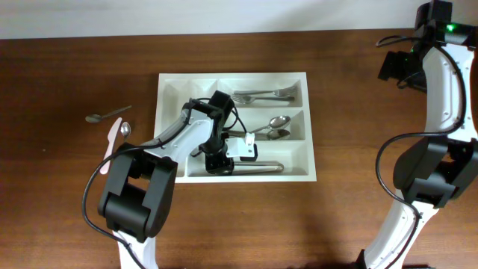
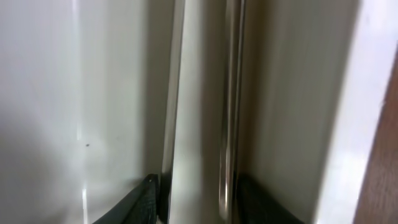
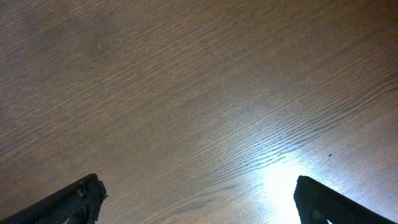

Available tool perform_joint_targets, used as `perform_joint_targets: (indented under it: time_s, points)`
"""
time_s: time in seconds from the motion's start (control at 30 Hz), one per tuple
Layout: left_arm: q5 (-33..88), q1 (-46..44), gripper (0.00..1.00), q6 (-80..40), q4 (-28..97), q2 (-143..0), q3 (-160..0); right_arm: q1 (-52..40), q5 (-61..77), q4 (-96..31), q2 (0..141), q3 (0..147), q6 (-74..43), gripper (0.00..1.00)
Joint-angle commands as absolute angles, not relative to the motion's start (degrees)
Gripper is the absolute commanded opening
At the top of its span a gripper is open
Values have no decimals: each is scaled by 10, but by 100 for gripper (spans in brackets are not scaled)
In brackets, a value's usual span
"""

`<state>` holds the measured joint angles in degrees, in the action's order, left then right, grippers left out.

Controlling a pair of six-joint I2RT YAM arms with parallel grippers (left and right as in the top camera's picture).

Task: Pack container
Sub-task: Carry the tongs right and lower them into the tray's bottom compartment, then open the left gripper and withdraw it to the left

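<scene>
The container (image 1: 170, 93), a smooth white plastic tray with rounded corners and thin dividing walls, sat at the middle of the dark, fine-grained wooden table (image 1: 60, 187). Its top long compartment held shiny metal forks (image 1: 265, 95), the middle one rounded metal spoons (image 1: 275, 127), and the bottom one a pair of slim steel tongs (image 1: 261, 167) lying lengthwise. The left gripper (image 1: 217, 161) reached down into that bottom compartment at the tongs' left end. In the left wrist view its black fingers (image 2: 144, 200) flanked two long, polished metal strips against the glossy white floor, but whether they clamped them or merely stood beside them could not be told. The right gripper (image 3: 196, 196) hung over bare wood at the far right, its dark, matte fingers spread wide with nothing between them. Left of the tray, well apart from it, lay a dull metal spoon (image 1: 107, 114), a flat white plastic utensil (image 1: 112, 140) and a second small spoon (image 1: 125, 129) just beside it.
</scene>
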<state>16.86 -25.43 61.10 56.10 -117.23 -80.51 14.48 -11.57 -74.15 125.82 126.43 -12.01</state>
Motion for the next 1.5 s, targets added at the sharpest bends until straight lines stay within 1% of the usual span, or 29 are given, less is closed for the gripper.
perform_joint_targets:
  time_s: [0.0,0.33,0.43,0.6,0.73,0.83,1.03,1.13,1.23,1.27,1.33,1.4,1.47]
  points:
    - [170,-255,42,618,569,-1175,-839,143,-125,-741,1261,1267,-120,99]
    - [149,-255,42,618,577,-1175,-866,143,-125,-741,1261,1267,-120,99]
    - [136,-255,40,613,583,-1175,-878,143,-125,-741,1261,1267,-120,99]
    - [138,-255,40,573,598,-1167,-948,143,-125,-741,1261,1267,-120,99]
    - [135,-255,40,566,607,-1153,-1009,143,-125,-741,1261,1267,-120,99]
    - [98,-251,40,536,605,-1144,-1052,143,-125,-741,1261,1267,-120,99]
    - [-67,-213,40,430,600,-1140,-1110,143,-125,-741,1261,1267,-120,98]
    - [-100,-174,39,364,601,-1140,-1114,143,-125,-741,1261,1267,-120,99]
    - [-105,-115,39,252,601,-1140,-1114,143,-125,-741,1261,1267,-120,99]
    - [-103,-76,39,171,601,-1140,-1114,143,-125,-741,1261,1267,-120,99]
    - [-100,-38,39,90,605,-1140,-1114,143,-125,-741,1261,1267,-120,99]
    - [-67,-2,40,39,609,-1140,-1114,143,-125,-741,1261,1267,-120,99]
    - [-13,25,40,27,616,-1140,-1114,143,-125,-741,1261,1267,-120,99]
